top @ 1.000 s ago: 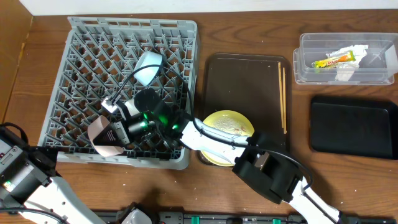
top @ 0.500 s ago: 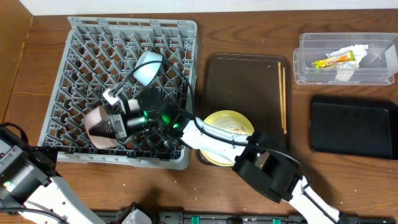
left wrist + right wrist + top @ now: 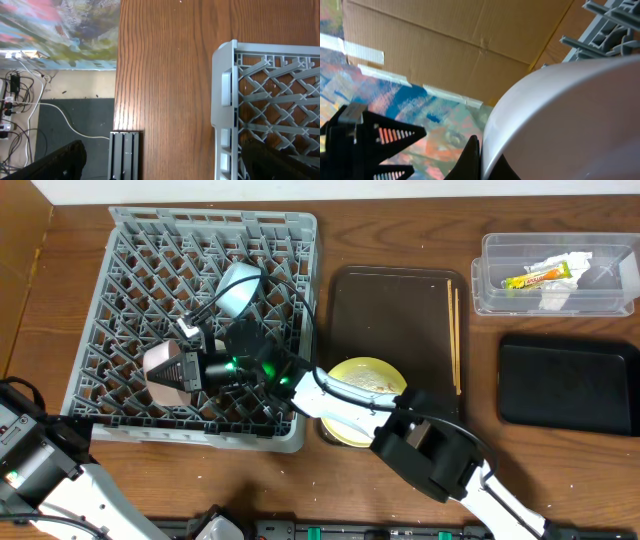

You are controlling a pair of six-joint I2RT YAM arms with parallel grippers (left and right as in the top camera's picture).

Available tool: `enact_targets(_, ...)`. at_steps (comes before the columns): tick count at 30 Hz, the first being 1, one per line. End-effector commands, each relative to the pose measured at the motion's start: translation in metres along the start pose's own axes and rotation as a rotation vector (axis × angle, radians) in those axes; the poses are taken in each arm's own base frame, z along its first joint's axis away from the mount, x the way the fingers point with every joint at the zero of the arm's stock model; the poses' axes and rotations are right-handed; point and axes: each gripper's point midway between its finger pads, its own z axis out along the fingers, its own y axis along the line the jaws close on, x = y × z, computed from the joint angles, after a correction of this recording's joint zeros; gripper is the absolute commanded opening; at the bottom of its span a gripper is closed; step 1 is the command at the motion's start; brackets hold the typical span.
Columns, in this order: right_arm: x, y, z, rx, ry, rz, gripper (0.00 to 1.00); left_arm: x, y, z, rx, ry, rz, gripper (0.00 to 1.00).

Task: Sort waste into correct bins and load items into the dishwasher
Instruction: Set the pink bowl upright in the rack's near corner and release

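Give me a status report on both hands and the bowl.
Right hand shut on bowl, held on its side over rack. Left hand open, empty, by rack corner. Pale dish racked, clear of bowl.

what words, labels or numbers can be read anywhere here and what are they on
No text here can be read.
On the snack wrapper in the clear tub: printing there, too small to read.
On the bowl in the right claw, the dish rack and the cardboard box: no text showing.
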Motion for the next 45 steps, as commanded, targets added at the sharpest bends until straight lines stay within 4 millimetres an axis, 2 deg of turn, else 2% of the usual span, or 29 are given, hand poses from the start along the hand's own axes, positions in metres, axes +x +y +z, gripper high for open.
enact_targets(1, 0.011, -0.019, 0.009, 0.019, 0.003, 0.074, 0.01, -0.005, 0.003, -0.004, -0.005, -0.019, -0.021, 1.0)
enact_targets(3, 0.016, -0.027, 0.009, 0.026, 0.019, 0.091, 0.01, -0.005, 0.003, -0.004, -0.005, -0.019, -0.021, 1.0)
enact_targets(9, 0.025, -0.033, 0.009, 0.04, 0.063, 0.037, 0.01, -0.005, 0.003, -0.004, -0.005, -0.019, -0.021, 1.0)
enact_targets(14, 0.036, -0.063, 0.006, 0.16, 0.094, 0.108, 0.01, -0.005, 0.003, -0.004, -0.005, -0.019, -0.021, 1.0)
enact_targets(21, 0.049, -0.084, 0.0, 0.303, 0.106, 0.123, 0.01, -0.005, 0.003, -0.004, -0.005, -0.019, -0.021, 1.0)
enact_targets(24, 0.046, -0.094, -0.012, 0.434, 0.074, 0.108, 0.01, -0.005, 0.003, -0.004, -0.005, -0.019, -0.021, 1.0)
enact_targets(30, 0.037, -0.094, -0.047, 0.643, 0.027, 0.112, 0.01, -0.005, 0.003, -0.004, -0.005, -0.019, -0.021, 1.0)
enact_targets(33, 0.034, -0.087, -0.055, 0.662, 0.033, 0.097, 0.08, -0.005, 0.003, -0.004, -0.005, -0.019, -0.021, 1.0)
enact_targets(41, 0.025, -0.076, -0.068, 0.68, 0.029, 0.107, 0.16, -0.005, 0.003, -0.004, -0.005, -0.019, -0.021, 1.0)
enact_targets(45, 0.016, -0.065, -0.077, 0.687, 0.014, 0.094, 0.24, -0.005, 0.003, -0.004, -0.005, -0.019, -0.021, 1.0)
